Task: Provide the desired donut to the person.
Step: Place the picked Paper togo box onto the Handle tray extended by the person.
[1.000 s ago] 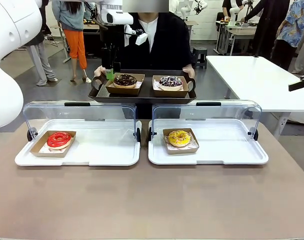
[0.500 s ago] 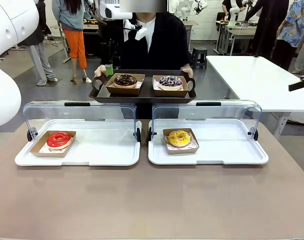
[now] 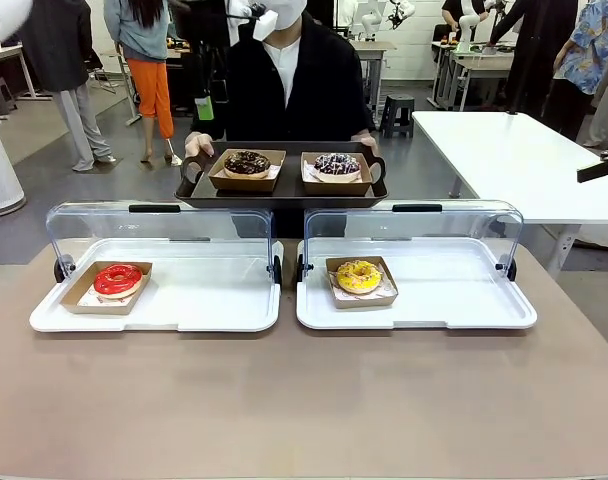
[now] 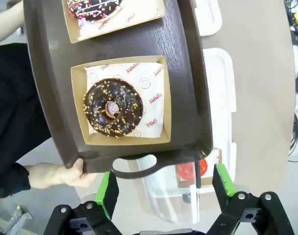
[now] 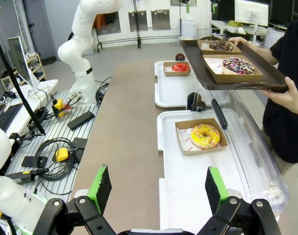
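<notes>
Person (image 3: 294, 80) in black top at far side of counter (image 3: 304, 400), both hands on dark brown tray (image 3: 284, 190) held above the two white display trays. On brown tray: chocolate donut (image 3: 247, 162) with sprinkles in a cardboard box at picture left, dark donut with white and pink sprinkles (image 3: 336, 164) in a box at picture right. Left white tray (image 3: 184, 305) carrying red glazed donut (image 3: 117, 280) near its left end; right white tray (image 3: 454, 305) carrying yellow donut (image 3: 359, 276) toward its left side. Clear lids of both standing raised behind. Left tool (image 4: 163, 188) above brown tray's handle end, green pads wide apart, gripping nothing. Right tool (image 5: 154, 188) out at the counter's right end, likewise spread and empty.
</notes>
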Robot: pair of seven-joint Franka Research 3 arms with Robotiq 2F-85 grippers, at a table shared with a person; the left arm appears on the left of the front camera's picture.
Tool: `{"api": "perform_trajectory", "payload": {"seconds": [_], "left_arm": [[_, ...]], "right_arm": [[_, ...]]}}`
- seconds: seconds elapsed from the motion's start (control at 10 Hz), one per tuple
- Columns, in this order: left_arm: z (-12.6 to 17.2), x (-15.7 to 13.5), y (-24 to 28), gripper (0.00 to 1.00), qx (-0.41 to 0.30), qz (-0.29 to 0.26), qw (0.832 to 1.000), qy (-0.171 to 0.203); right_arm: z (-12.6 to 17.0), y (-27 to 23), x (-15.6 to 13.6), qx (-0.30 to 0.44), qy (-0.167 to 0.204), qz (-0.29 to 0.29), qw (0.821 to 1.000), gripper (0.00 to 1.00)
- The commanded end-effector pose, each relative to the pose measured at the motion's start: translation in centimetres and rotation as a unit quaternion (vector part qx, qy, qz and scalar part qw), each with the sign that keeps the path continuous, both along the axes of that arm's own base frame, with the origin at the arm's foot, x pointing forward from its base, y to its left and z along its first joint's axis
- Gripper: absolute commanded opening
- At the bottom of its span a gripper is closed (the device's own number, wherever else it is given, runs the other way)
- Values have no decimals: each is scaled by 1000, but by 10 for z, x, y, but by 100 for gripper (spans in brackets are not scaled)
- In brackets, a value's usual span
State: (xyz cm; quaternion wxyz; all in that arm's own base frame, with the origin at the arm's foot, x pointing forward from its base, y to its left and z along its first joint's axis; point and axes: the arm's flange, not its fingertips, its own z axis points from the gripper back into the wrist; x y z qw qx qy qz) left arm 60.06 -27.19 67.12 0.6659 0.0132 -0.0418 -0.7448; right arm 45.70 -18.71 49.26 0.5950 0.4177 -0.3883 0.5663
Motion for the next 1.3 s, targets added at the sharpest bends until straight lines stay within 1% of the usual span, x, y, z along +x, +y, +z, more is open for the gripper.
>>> {"api": "perform_trajectory", "payload": {"seconds": [0.0,0.2,0.4,0.5,0.7,0.9,1.1,1.2], "left_arm": [[-67,-100,48,100,-23,10,1000,-5],[-79,-131,59,100,-27,14,999,-12],[-85,-148,70,100,-25,41,998,-37],[-82,-150,78,100,-33,52,997,-46],[-82,-154,89,100,-44,61,996,-49],[-78,-153,96,100,-66,62,995,-42],[-74,-145,104,100,-95,67,993,-32],[-77,-152,97,100,-51,74,995,-40]], "right_arm": [[0,0,0,0,-1,-3,1000,100],[0,0,0,0,-1,-3,1000,100],[0,0,0,0,-1,-3,1000,100],[0,0,0,0,-1,-3,1000,100],[0,0,0,0,-1,-3,1000,100],[0,0,0,0,-1,-3,1000,100],[0,0,0,0,-1,-3,1000,100],[0,0,0,0,-1,-3,1000,100]]}}
